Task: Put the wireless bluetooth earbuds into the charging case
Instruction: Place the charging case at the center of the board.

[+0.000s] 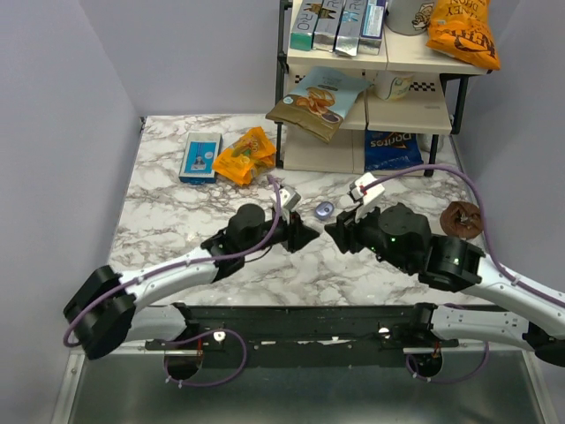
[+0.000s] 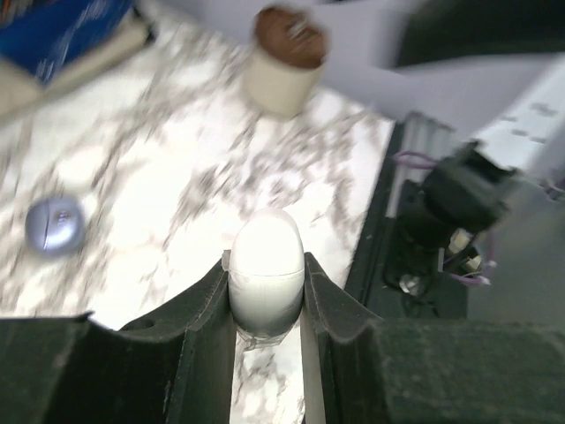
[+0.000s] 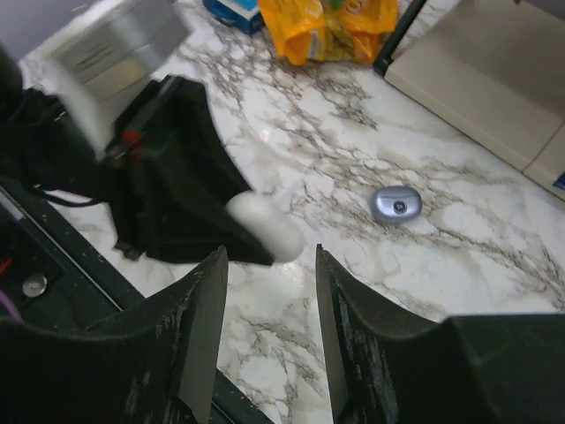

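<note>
While the left gripper (image 2: pixel 267 265) is clamped on a white egg-shaped piece (image 2: pixel 265 243), both fingers pressed against its sides, the right gripper (image 3: pixel 269 265) stands open with nothing between its fingers. Only bare marble table (image 3: pixel 459 265) shows in that gap. The charging case (image 3: pixel 395 203), a small blue-lilac puck, lies flat on the marble and is touched by neither gripper. Right wrist view: case sits ahead of the open fingers and off to their right, apart from them. The white piece in the left gripper's tip hangs just ahead of the right fingertips, roughly in line with the gap, blurred. Left wrist view: case lies ahead and well to the left of the clamped fingers, with bare marble between; this view is blurred. Top view: the two gripper tips face each other at close range, and the case rests just beyond the space between them, on the far side. The case looks shut.
</note>
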Robot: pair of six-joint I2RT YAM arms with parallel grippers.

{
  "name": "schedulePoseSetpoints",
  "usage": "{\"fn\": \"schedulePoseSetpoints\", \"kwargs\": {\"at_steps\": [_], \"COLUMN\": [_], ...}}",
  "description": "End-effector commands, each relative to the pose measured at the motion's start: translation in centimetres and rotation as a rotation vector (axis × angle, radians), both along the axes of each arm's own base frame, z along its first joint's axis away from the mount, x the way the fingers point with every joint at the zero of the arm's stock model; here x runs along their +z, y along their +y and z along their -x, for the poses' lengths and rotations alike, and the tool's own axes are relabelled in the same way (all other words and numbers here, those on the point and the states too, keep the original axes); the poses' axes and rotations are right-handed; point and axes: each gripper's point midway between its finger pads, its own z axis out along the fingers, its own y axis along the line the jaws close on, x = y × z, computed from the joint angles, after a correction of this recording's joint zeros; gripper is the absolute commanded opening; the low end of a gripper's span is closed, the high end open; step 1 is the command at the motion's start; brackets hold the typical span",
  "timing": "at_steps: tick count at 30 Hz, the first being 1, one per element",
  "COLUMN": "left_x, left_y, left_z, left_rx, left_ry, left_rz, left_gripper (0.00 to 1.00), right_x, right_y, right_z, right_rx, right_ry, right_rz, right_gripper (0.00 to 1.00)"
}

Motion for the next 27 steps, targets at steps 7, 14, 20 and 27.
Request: {"fn": "schedulePoseSetpoints", "kwargs": {"at_steps": [7,14,20,27], "left_x": [-12.8,-16.0,-17.4,-18.4], "left_y": [-0.7,-1.0,0.1,2.2], "left_z": [-8.2,-11.1,-11.6,-11.3], "left_rx": [0.232,0.277,0.311,0.351], "left_ry": [0.507,0.583,0.593,0.609], "left_rz": [-0.186,-0.233,-0.281,-0.321], "left_gripper": [0.0,0.03,0.3,0.49], "right_x": [-3.1,-3.3,-3.2,-3.7], "right_y": [-1.0,-1.5,-2.1,-2.2], "right_z": [-0.9,-0.8,-0.7,-0.9], "right_rx": [-0.13,-0.137,-0.144,-0.153], "right_ry": [0.088,0.087,0.078,0.076], "right_rz": [-0.029,-0.036,-0.034,-0.016], "right_gripper": [0.54,0.54,0.54,0.54]}}
